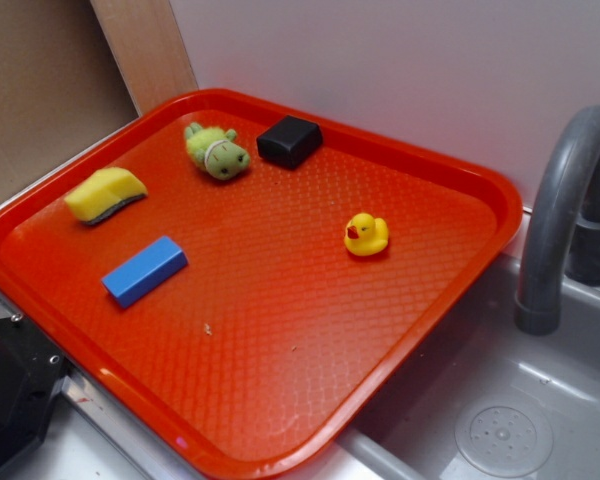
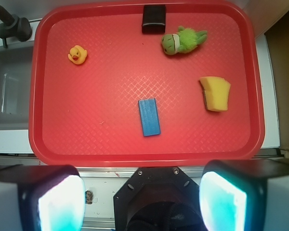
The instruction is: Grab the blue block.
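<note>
Blue block untouched on the tray, gripper high above with its fingers spread.

The gripper (image 2: 142, 199) hangs well above the red tray (image 2: 38, 96), jaws wide apart and holding nothing. The blue block (image 2: 149, 117) lies flat, left of the yellow sponge (image 2: 216, 94) in the wrist view and apart from it. Its long axis runs nearly straight away from the gripper, tilted slightly. The likely risk: if the fingers close along that length rather than across the narrow width, they may not span it, and the smooth block could skid on the tray.
</note>
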Robot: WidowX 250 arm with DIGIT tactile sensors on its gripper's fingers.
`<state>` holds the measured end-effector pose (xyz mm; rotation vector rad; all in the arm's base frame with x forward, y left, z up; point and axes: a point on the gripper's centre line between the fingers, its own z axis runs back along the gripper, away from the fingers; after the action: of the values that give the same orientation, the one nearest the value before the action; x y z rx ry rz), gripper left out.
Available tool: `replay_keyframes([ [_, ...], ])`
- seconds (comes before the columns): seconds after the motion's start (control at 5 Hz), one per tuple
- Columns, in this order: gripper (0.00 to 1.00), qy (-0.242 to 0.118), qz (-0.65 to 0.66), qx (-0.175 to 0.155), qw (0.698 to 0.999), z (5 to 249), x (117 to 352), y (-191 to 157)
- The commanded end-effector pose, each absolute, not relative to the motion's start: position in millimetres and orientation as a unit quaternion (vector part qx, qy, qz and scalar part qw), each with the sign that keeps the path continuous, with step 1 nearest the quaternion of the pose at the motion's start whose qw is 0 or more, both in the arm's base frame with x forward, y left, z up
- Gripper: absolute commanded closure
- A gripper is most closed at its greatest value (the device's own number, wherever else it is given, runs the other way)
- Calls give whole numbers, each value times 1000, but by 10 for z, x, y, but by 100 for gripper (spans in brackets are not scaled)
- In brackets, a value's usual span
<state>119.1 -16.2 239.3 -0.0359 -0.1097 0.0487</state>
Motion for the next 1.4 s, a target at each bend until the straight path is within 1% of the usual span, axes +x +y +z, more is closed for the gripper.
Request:
replay_keyframes([
  [0.0,0,-11,5,52,999,1503,1521,-169],
  [0.2,0,4,-25,89,996,1128,1512,-155],
  [0.4,0,20,-33,92,995,886,1569,-133],
  [0.6,0,40,-25,82,996,633,1719,-55],
  [0.8,0,49,-26,71,996,486,1813,8],
  [1.0,0,75,-37,47,995,244,1840,179],
  [1.2,0,88,-53,46,994,86,1777,151],
])
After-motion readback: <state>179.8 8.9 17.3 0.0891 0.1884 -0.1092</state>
